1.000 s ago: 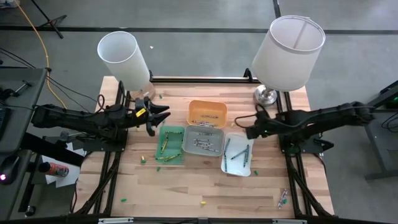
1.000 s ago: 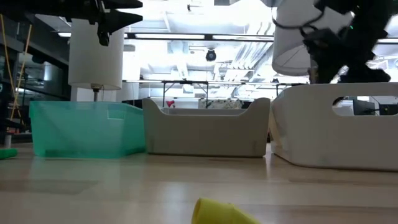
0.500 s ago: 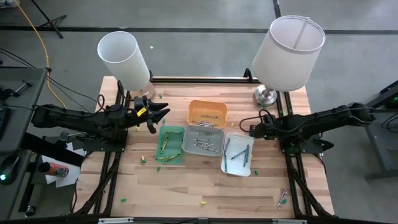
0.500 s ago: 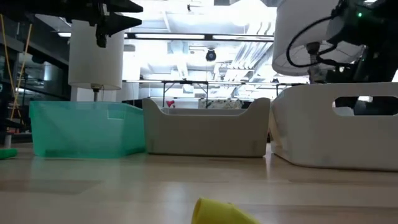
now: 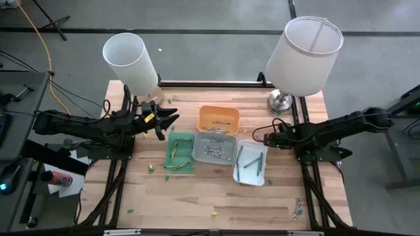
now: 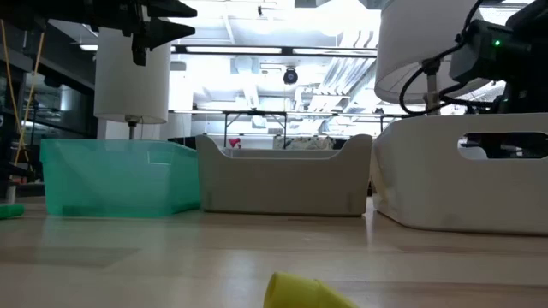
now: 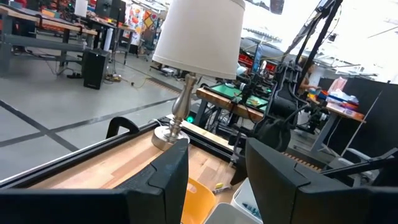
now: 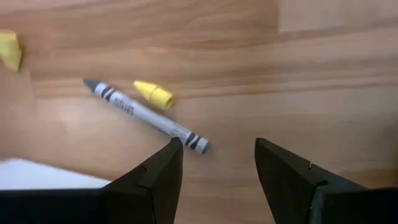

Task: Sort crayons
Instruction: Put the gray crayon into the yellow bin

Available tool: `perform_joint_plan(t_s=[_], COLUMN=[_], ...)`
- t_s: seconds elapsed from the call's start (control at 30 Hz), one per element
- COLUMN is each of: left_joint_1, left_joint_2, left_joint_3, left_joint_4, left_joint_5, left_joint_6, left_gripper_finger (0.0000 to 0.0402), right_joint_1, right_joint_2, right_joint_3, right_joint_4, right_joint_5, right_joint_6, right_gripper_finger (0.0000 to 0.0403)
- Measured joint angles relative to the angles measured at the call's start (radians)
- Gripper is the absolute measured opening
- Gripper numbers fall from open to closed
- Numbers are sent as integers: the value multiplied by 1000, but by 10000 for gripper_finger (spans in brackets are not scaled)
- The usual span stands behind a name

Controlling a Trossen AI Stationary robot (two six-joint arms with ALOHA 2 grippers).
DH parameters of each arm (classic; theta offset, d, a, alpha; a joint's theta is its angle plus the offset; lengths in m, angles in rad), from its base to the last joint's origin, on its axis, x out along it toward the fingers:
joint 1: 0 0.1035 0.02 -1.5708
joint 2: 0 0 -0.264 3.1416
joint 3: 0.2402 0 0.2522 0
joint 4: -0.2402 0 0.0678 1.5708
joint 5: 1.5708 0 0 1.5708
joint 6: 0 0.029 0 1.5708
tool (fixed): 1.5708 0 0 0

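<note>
A grey crayon [image 8: 146, 116] lies flat on the wood with a short yellow crayon piece [image 8: 153, 93] beside it. My right gripper [image 8: 217, 168] points down just above the table, open; the grey crayon's near end lies just ahead of one fingertip and nothing is between the fingers. In the high view this gripper [image 5: 266, 137] stands right of the grey tray [image 5: 213, 147], by the white tray [image 5: 251, 162]. Sorted crayons lie in the green tray [image 5: 179, 152], the grey tray, the white tray and the orange tray [image 5: 218, 119]. My left gripper [image 5: 164, 121] waits open and level, left of the orange tray.
Two lamps stand at the back, the left lamp [image 5: 131, 62] and the right lamp [image 5: 303, 56]. Loose crayons lie near the front edge [image 5: 298, 208], among them a yellow piece [image 6: 300, 293], and another lies left of the green tray [image 5: 151, 168]. A further yellow bit [image 8: 9, 50] lies on the wood.
My right gripper has come down toward the table beside the white tray and has rolled about its own axis; in the low view it has sunk behind the white tray's wall. Its fingers have stayed apart. The crayons and trays have kept their places.
</note>
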Motion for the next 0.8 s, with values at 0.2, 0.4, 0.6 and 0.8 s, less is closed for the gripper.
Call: perform_joint_plan(t_s=[0.2, 0.4, 0.6, 0.8], left_joint_1=[0, 0, 0, 0], left_joint_2=[0, 0, 0, 0], left_joint_3=[0, 0, 0, 0], left_joint_4=[0, -1, -1, -1], left_joint_5=[0, 0, -3, -11], left_joint_6=[0, 1, 2, 2], left_gripper_finger=[145, 145, 145, 145], right_joint_1=[0, 0, 0, -2], right_joint_2=[48, 79, 83, 84], right_joint_3=[0, 2, 2, 0], right_joint_4=[45, 50, 60, 94], right_joint_5=[-47, -52, -51, 28], right_joint_6=[-108, -261, -460, -643], right_gripper_finger=[193, 193, 193, 193])
